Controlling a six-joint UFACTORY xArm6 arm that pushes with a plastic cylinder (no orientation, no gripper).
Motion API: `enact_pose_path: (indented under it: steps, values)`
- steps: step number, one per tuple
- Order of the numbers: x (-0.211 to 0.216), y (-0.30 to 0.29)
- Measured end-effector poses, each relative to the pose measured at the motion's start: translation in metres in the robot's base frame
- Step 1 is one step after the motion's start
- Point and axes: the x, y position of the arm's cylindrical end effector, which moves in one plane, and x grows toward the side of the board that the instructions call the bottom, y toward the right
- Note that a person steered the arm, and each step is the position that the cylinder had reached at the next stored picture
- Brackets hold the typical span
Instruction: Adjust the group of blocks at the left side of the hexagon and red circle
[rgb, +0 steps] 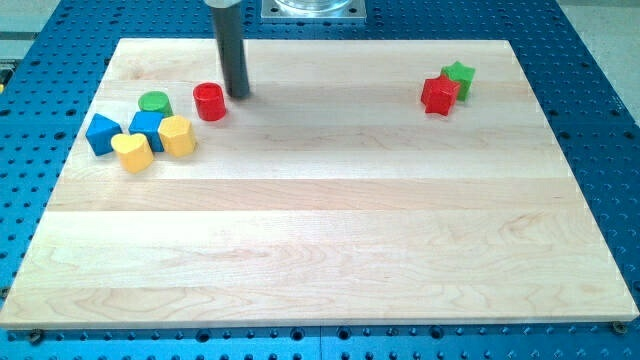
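My tip rests on the board just right of the red circle, close to it with a small gap. Left of the red circle sits a green circle. Below them is a tight group: a yellow hexagon, a blue block touching its left side, a yellow heart-shaped block below the blue one, and a blue triangular block at the far left.
A red star-shaped block and a green star-shaped block touch each other at the view's upper right. The wooden board lies on a blue perforated table. The arm's mount shows at the view's top.
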Motion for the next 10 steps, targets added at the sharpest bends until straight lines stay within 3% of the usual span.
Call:
enact_pose_path:
  steps: [2, 3, 4, 5, 7, 8, 9, 10]
  values:
    - [0.057, -0.033]
    - [0.059, -0.026]
    - [0.021, 0.008]
    - [-0.008, -0.055]
    - [0.057, -0.075]
    - [0.034, -0.069]
    - [0.012, -0.129]
    - [0.023, -0.179]
